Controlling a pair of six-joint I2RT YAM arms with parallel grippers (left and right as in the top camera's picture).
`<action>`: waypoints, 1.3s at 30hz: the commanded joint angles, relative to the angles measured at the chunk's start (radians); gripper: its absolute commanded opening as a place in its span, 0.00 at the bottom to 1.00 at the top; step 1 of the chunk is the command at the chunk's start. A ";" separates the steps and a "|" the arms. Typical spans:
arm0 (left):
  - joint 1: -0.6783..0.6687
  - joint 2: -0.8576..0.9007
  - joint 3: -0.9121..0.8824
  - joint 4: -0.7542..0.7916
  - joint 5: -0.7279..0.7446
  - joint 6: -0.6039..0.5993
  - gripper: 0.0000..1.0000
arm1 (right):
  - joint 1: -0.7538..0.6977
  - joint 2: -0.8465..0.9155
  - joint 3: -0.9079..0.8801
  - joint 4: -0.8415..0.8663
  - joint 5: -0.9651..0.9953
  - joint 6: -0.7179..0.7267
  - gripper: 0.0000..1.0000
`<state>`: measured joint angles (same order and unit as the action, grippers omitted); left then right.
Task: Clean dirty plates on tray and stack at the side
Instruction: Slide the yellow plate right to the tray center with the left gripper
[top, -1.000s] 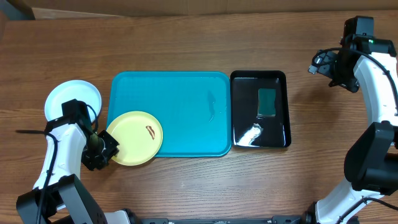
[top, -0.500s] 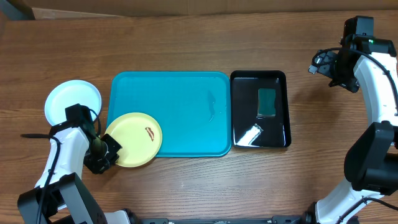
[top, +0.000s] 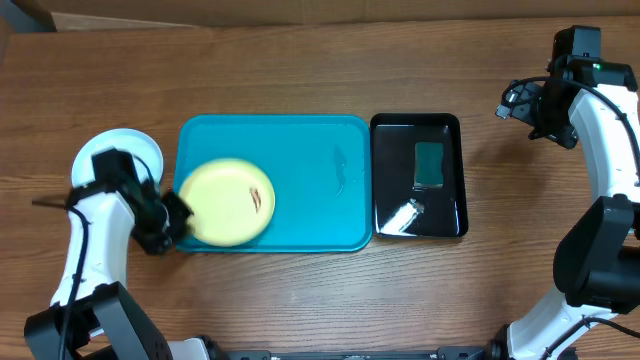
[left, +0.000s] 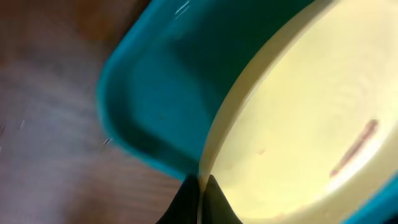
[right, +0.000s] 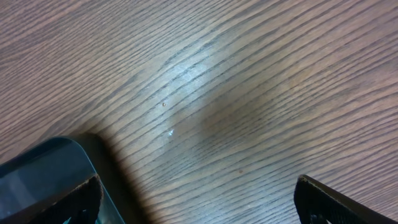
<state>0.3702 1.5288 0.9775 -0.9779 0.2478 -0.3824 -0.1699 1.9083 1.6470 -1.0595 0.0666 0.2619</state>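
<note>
**Gripping yellow-green plate (top: 232, 202) by its left rim**

Plate lies over the front-left part of the tray (top: 310, 150), toward the desk's left edge. On its left rim the left gripper (left: 200, 186) has its jaws clamped. Well apart, near the desk's far-right corner, the right gripper (right: 198, 202) has its jaws spread; left arm nearer.

- The left end effector (top: 172, 216) has closed: its jaws, a little apart a second ago, now pinch the rim of the yellow-green plate (top: 228, 202).
- It has moved away from the desk's near edge and slightly toward the tray (top: 300, 140), taking the plate along.
- The plate, which hung over the tray's near-left corner onto the desk, now lies almost wholly over the tray, reaching out from the fingertips toward the tray's middle; it looks blurred.
- The plate's reddish-brown smear (top: 257, 196) has turned and now sits farther from the end effector.
- The left arm now covers more of the white plate (top: 125, 143) behind the end effector.
</note>
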 joint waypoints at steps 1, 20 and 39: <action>-0.062 0.003 0.172 -0.027 0.093 0.092 0.04 | -0.002 -0.018 0.008 0.003 -0.001 0.008 1.00; -0.457 0.175 0.347 -0.079 -0.139 -0.113 0.04 | -0.002 -0.018 0.008 0.003 -0.001 0.008 1.00; -0.455 0.360 0.349 0.116 -0.097 0.002 0.33 | -0.002 -0.018 0.008 0.003 -0.001 0.008 1.00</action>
<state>-0.0792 1.8801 1.3113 -0.8810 0.1417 -0.4500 -0.1703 1.9083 1.6470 -1.0599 0.0662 0.2619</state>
